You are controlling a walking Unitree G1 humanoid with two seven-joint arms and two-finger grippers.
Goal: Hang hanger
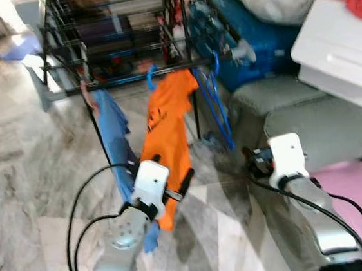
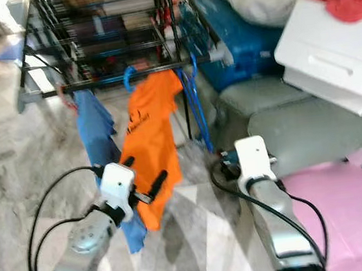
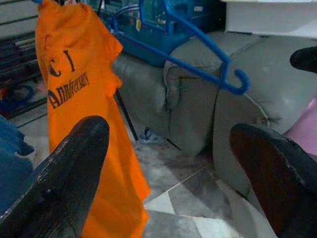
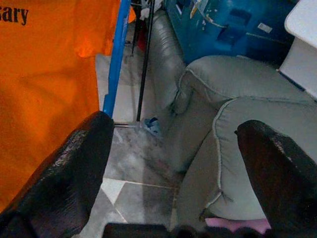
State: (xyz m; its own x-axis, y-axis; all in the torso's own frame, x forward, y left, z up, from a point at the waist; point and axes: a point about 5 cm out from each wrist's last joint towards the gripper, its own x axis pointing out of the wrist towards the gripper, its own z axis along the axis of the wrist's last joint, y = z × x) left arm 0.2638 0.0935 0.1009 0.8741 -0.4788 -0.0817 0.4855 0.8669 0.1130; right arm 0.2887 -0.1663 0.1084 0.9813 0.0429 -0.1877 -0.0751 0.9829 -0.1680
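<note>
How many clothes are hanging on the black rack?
2. An orange shirt hangs near the middle of the rack's front bar, and a blue garment hangs beside it on the robot's left. More may be hidden behind them.

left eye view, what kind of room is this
Probably a home living room doubling as a laundry-drying spot: a grey sofa on a marble-tile floor, and a black metal drying rack with an orange t-shirt and an empty blue hanger hung on its rail.
</note>
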